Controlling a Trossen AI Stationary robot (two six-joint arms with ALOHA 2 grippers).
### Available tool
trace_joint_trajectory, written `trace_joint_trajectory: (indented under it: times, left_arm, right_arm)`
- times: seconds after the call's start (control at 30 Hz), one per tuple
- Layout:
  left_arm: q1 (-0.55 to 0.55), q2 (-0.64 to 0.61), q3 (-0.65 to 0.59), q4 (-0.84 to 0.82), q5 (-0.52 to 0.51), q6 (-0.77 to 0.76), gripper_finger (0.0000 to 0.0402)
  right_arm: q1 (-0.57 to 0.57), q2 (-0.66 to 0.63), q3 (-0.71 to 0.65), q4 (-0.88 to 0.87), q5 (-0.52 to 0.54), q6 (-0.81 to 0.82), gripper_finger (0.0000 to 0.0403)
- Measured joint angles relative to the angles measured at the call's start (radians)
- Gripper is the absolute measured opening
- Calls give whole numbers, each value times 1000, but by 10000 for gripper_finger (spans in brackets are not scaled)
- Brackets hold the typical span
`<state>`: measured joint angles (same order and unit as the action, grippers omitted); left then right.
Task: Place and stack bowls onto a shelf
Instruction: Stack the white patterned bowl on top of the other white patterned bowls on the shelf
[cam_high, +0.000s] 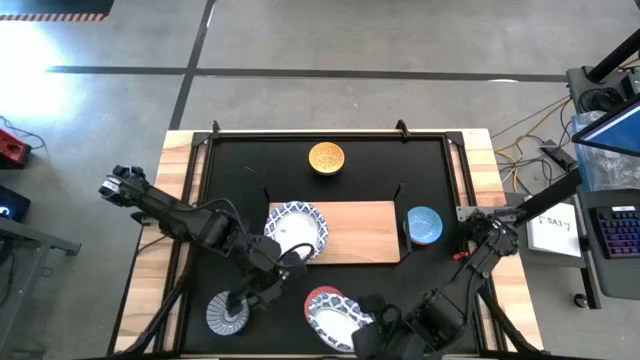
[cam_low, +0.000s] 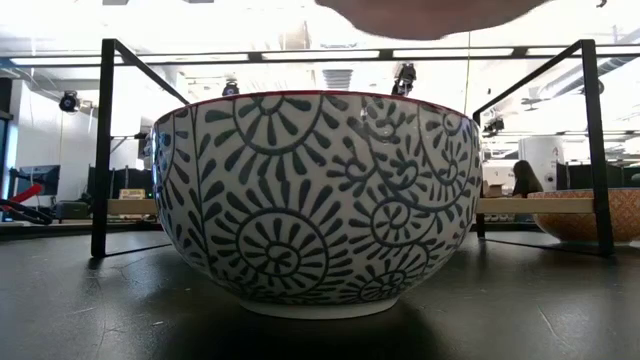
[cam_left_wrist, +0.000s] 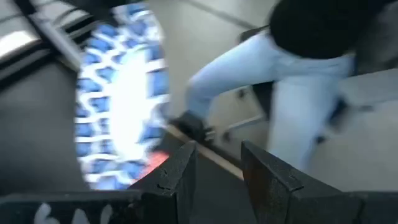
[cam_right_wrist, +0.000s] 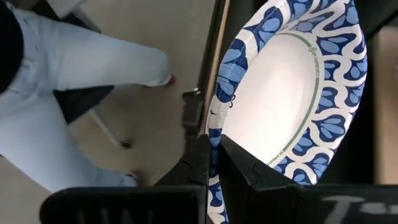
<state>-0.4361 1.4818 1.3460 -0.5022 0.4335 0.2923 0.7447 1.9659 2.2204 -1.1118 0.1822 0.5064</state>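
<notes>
The right end effector (cam_right_wrist: 214, 165) pinched a blue-and-white bowl (cam_right_wrist: 292, 93) by its rim above the red patterned bowl (cam_high: 318, 297), presumably bound for the shelf (cam_high: 360, 232); the left end effector (cam_left_wrist: 217, 168) hovered nearby, spread and empty.

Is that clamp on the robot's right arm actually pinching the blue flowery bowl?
Yes. The right gripper is shut on the blue-and-white bowl, its fingers squeezing the rim.

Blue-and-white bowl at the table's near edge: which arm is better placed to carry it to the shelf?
Right. The right gripper already has its jaws shut on that blue-and-white bowl at the rim. The left gripper holds nothing, near the shelf.
</notes>
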Motion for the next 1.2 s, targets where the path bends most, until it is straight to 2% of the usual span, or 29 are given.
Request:
trace_joint_trajectory:
  times: [0.1, 0.4, 1.03, 1.2]
  left_arm:
    - [-1, 0, 0, 15, -79, 14, 110]
    - [-2, 2, 0, 65, -83, 14, 110]
    - [-2, 8, 0, 59, -83, 16, 109]
    - [-2, 8, 0, 59, -83, 23, 81]
  right_arm:
    - [-24, 0, 0, 0, 0, -105, 13]
    - [-100, 0, 0, 0, -34, -288, 13]
    - [-164, -2, 42, 24, -51, -427, 13]
    - [-164, -2, 58, 28, -51, -452, 13]
